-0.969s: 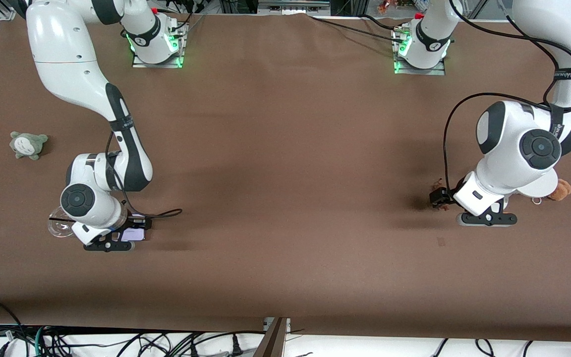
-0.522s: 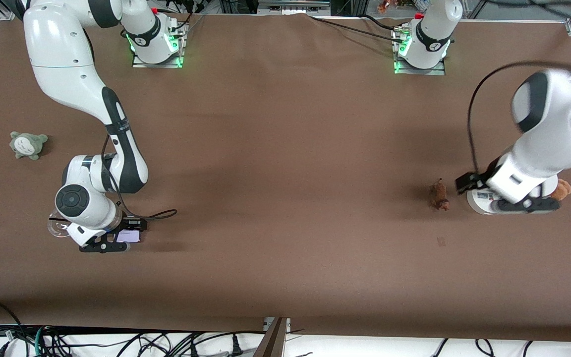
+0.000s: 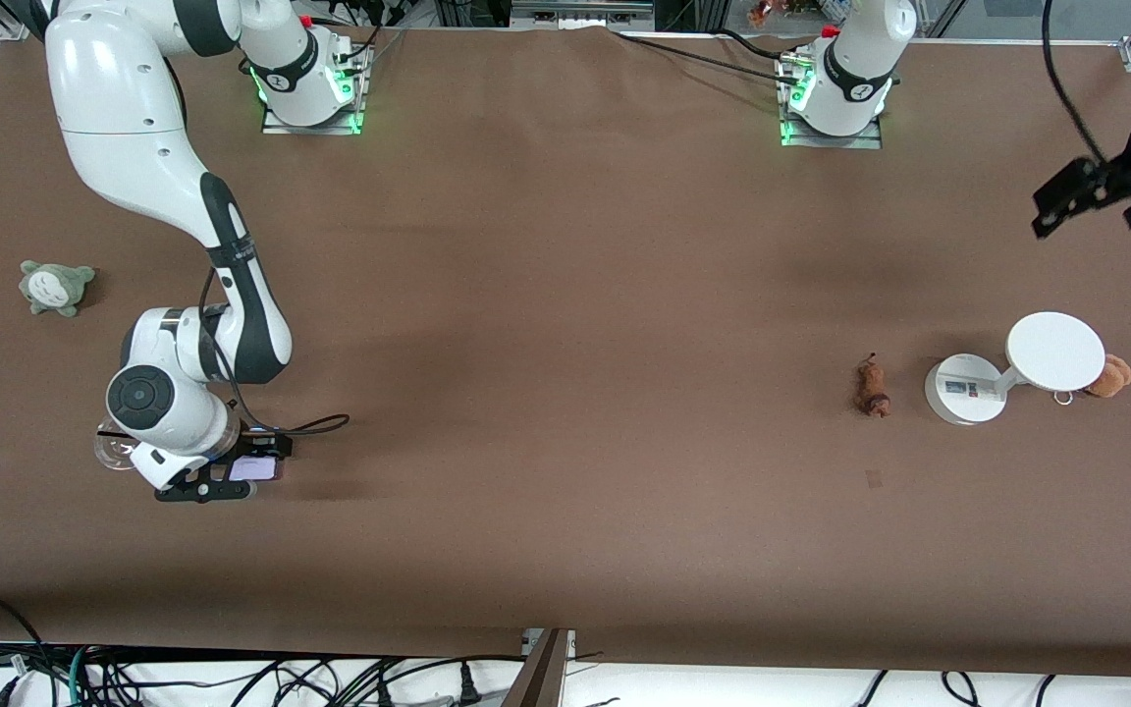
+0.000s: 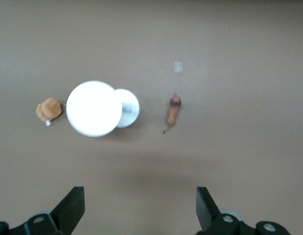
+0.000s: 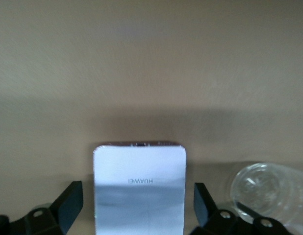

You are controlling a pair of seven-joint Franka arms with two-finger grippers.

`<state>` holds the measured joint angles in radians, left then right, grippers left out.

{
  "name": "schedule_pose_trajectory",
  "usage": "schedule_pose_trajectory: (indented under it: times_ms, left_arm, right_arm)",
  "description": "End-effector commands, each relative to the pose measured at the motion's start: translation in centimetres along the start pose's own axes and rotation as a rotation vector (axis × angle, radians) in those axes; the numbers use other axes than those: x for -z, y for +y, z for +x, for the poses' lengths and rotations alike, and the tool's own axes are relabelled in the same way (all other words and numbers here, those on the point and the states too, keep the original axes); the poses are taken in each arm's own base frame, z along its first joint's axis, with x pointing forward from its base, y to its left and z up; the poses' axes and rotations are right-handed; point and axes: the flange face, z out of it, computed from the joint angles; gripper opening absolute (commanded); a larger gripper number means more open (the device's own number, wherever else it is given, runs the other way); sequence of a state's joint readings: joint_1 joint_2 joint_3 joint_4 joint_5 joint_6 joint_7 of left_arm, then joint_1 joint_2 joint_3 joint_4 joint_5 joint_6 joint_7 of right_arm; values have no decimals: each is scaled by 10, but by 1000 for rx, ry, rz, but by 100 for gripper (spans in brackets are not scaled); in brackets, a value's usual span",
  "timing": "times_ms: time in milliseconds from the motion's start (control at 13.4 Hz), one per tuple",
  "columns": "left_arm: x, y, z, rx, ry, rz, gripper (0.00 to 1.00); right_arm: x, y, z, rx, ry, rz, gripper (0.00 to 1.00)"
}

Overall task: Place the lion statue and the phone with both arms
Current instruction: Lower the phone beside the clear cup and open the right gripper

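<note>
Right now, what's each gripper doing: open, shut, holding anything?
Left gripper: open, empty, high over the table; the lion statue lies apart from it.
Right gripper: open, fingers on either side of the phone, not touching it.

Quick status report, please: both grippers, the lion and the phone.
Left gripper open, high above the lion statue on the table. Right gripper open, low around the phone. Nothing in the way.

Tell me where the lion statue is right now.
The lion statue lies on the table toward the left arm's end, beside the white stand's base and apart from it; no tool touches it.
</note>
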<state>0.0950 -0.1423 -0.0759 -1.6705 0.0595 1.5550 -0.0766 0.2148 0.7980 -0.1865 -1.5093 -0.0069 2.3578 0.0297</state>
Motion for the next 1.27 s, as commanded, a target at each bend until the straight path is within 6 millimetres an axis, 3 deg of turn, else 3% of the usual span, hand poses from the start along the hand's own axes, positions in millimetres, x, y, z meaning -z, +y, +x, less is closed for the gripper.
schedule_pose_trajectory:
  times_ms: [0,224,373,522,671,745,894,1043,1193]
  left_arm:
    - [38,-24,-12,-42,-18,-23,100]
    - [26,-58,-8,-96,-33,-51,100]
    - [19,-63,1,-90,-28,-74,100]
    - [7,-74,10,-68,-35,-77,100]
    - [4,-73,13,-68,-34,-102,100]
    - [2,-70,16,-73,-30,-103,100]
    - [-9,-62,26,-88,-38,-103,100]
    - [-24,-57,37,-94,-50,-92,100]
    - [-29,-58,41,-90,-54,-95,100]
  right_arm:
    - [90,6,-2,7,-23,22,100]
    - [226,21,-27,-10,-112,60,100]
    - [288,17,-48,2,-160,76,100]
    - [319,22,-70,-4,-230,87,100]
    - [352,13,-95,31,-261,102,100]
    - [360,11,-99,45,-257,106,100]
    - [392,20,-119,38,-232,112,100]
    - [408,15,-124,58,-200,113,100]
    - [420,29,-129,34,-175,123,100]
